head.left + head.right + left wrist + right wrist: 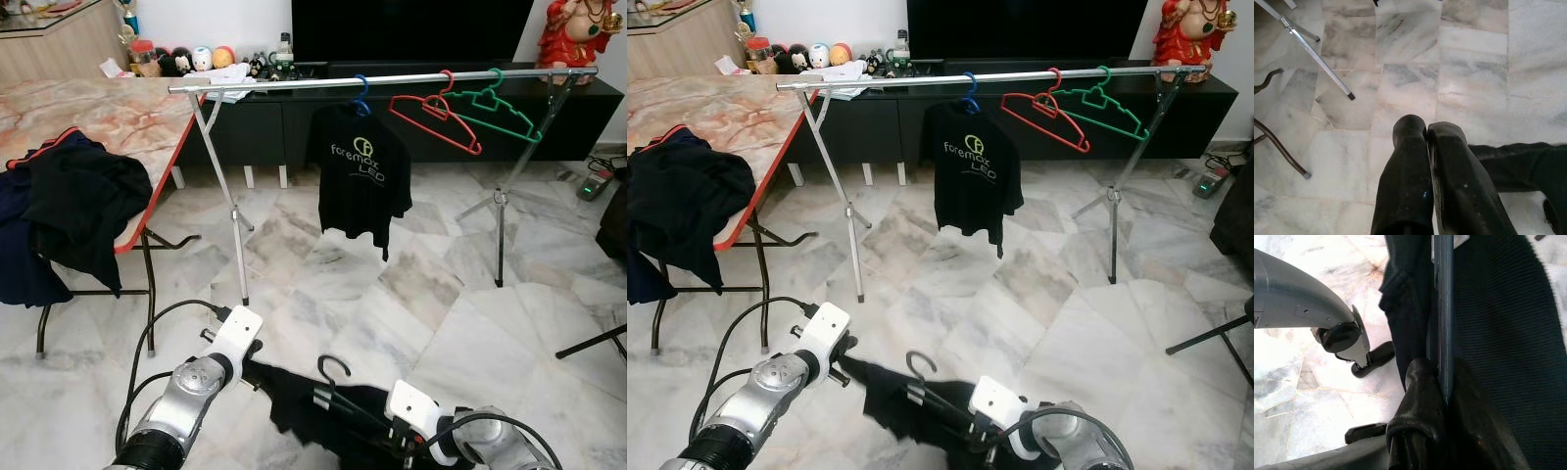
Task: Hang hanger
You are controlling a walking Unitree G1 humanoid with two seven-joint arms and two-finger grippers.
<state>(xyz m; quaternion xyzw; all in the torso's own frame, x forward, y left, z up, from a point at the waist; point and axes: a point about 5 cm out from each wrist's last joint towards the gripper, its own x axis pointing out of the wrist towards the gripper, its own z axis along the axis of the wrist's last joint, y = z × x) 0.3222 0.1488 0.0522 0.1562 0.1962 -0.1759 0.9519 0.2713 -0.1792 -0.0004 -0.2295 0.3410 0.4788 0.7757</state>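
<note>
Right gripper (1442,382): fingers pinched on the thin dark bar of a black hanger (338,387), low in front of the robot. Hanger carries a black garment (304,406); its hook (334,366) points up, well below the rail. Garment drapes down around the gripper, over the marble floor (392,284).

Left gripper (1426,132): fingers pressed together, tips touching, nothing between them. It hovers over the floor just beside the left edge of the held garment.

Ahead: silver clothes rail (382,78) on splayed legs. On it hang a black printed T-shirt (361,176) on a blue hanger (361,96), then a red hanger (436,117) and a green hanger (495,110), both bare. To the left, a marble-top table (118,113) with dark clothes (73,211) draped over its edge.
</note>
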